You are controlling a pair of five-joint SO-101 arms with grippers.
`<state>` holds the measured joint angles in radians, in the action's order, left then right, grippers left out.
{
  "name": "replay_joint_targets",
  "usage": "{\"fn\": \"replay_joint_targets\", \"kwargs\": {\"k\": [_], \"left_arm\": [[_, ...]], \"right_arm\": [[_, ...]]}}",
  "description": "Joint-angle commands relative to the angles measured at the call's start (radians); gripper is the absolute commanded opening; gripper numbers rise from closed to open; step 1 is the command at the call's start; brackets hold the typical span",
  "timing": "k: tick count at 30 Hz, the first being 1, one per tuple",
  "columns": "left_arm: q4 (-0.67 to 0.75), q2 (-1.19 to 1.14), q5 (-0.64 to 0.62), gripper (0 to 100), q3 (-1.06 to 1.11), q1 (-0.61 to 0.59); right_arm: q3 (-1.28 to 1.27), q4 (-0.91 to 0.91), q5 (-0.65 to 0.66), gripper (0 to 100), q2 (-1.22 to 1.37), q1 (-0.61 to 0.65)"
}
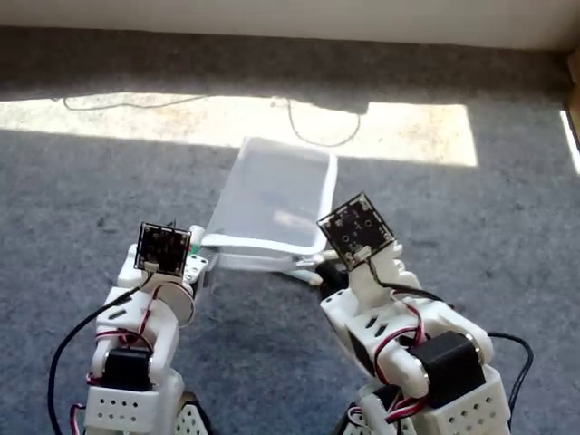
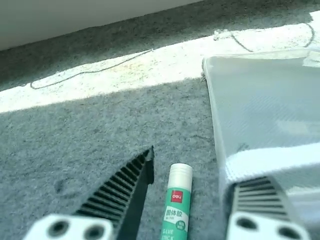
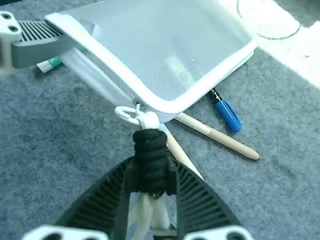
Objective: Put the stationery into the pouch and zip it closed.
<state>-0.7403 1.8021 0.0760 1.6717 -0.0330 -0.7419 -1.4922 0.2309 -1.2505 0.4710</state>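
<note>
Nearest the camera in the high view, the two arms stand side by side on the grey carpeted surface (image 1: 471, 227). The right tool (image 3: 151, 165) is pressed together on a black coiled piece (image 3: 150, 145), which joins a white loop (image 3: 131, 115) at the rim of the pouch (image 1: 272, 190). The left tool (image 2: 200, 167) is spread wide. A green and white glue stick (image 2: 176, 205) lies on the carpet between its fingers, and one finger (image 2: 257, 197) is at the near corner of the pouch.

The translucent white pouch lies just beyond both tools, with its mouth towards the arms. Beside that rim, outside the pouch, a blue pen (image 3: 226, 111) and a beige pen (image 3: 217, 136) lie on the carpet, near each other.

Past the pouch, a bright band of sunlight (image 1: 163, 122) crosses the carpet, and a thin cable (image 1: 317, 140) trails over it. A pale wall (image 1: 272, 14) closes the far edge.
</note>
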Motion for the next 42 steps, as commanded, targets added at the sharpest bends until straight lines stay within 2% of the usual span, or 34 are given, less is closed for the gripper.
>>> {"fn": "replay_joint_targets", "kwargs": {"k": [1,5,9,11,16,19,23,30,35,42], "left_arm": [[0.025,0.001,-0.009,22,-0.001,-0.008],[0.021,0.001,-0.006,9,-0.010,0.013],[0.005,-0.002,-0.006,0,-0.074,0.012],[-0.051,-0.004,-0.006,1,-0.125,0.016],[-0.183,-0.007,-0.011,1,-0.257,0.027],[-0.230,-0.008,-0.011,1,-0.312,0.027],[-0.272,-0.008,-0.012,1,-0.358,0.019],[-0.287,-0.012,-0.012,1,-0.450,-0.091],[-0.358,-0.012,-0.014,1,-0.499,-0.097],[-0.433,-0.027,-0.018,1,-0.585,-0.097]], "right_arm": [[0.068,-0.007,-0.005,0.5,-0.018,0.010],[0.068,-0.007,-0.006,0.5,-0.018,0.010],[0.067,-0.007,-0.009,1.0,-0.018,0.010],[0.067,-0.007,-0.006,2.2,-0.016,0.008],[0.062,-0.007,-0.011,17.5,-0.016,0.005],[0.062,-0.007,-0.008,23.0,-0.016,0.005],[0.065,-0.005,-0.006,23.1,-0.016,0.004],[0.064,0.002,-0.006,23.1,-0.010,0.002],[0.062,0.013,-0.005,23.1,-0.008,0.001],[0.062,0.081,-0.005,23.1,-0.007,-0.068]]}}
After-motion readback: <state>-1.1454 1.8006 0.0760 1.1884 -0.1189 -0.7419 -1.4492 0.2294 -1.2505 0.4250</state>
